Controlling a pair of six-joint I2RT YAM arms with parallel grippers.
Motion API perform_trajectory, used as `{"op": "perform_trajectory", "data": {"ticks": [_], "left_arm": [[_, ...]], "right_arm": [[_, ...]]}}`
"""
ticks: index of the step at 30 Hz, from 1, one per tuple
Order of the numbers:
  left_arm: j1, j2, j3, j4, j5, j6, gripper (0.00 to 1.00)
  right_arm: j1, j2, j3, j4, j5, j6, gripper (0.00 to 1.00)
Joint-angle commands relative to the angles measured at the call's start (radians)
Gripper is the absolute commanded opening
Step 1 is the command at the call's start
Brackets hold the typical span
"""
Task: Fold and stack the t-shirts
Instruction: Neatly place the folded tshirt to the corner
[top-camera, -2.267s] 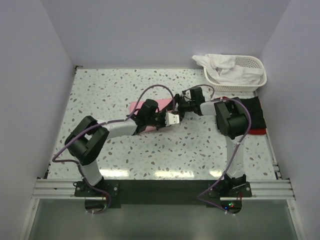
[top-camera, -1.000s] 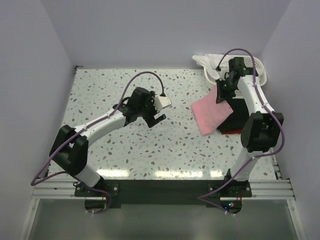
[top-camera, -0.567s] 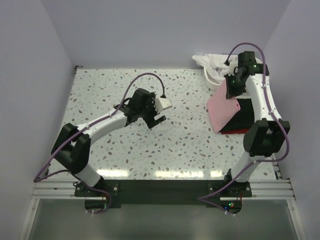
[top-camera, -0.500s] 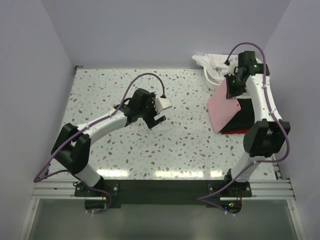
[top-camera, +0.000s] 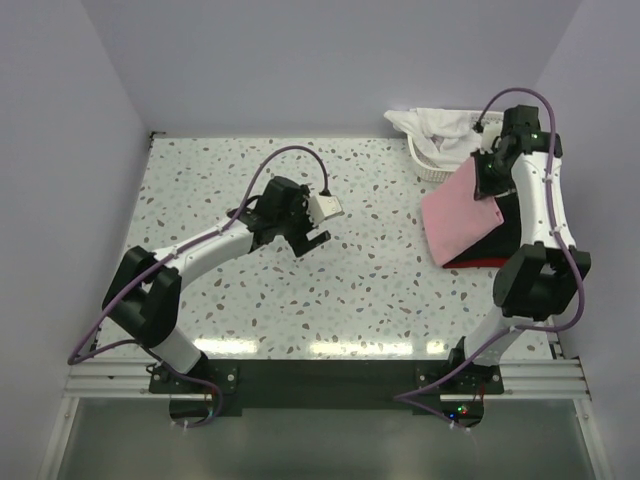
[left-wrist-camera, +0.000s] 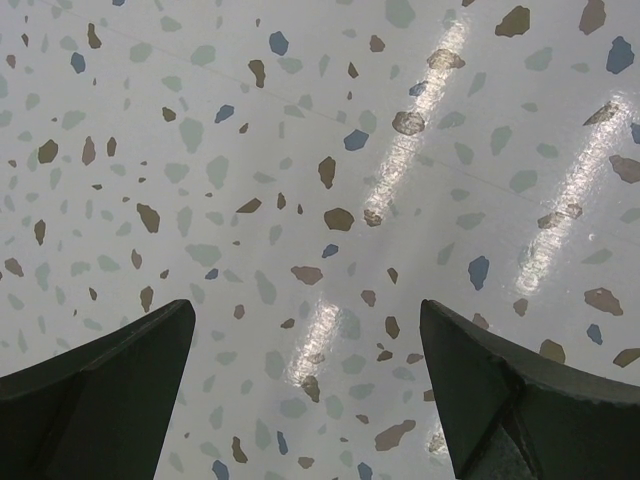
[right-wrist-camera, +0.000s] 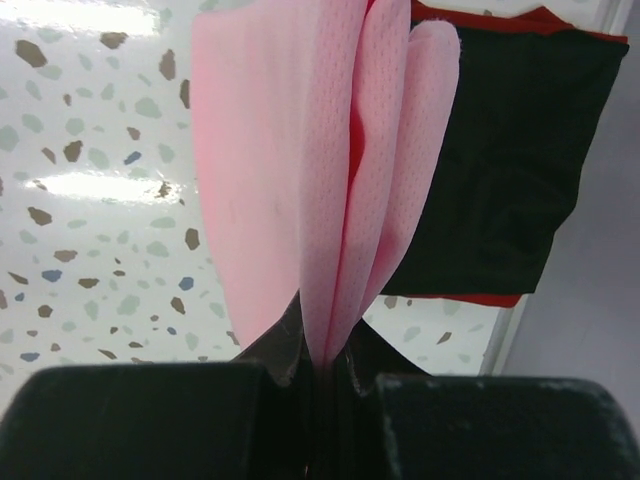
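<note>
The right gripper is clamped on one edge of the folded pink shirt, which hangs from it over the black shirt and red shirt stacked at the tabletop's right edge (red underneath). The left gripper hovers over the mid tabletop, its jaws wide apart.

No text, label, brand, number or sign can be read in any of the three views.
</note>
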Motion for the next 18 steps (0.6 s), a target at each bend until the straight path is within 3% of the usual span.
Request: {"op": "perform_trajectory", "data": {"ticks": [1, 18], "left_arm": [[0.008, -0.003, 0.004, 0.028, 0.005, 0.019, 1.0], [0.02, 0.076, 0.137, -0.086, -0.033, 0.027, 1.0]], "right_arm": [[-0.039, -0.025, -0.059, 0.106, 0.017, -0.066, 0.0], [-0.229, 0.108, -0.215, 0.401, 0.06, -0.175, 0.0]]}}
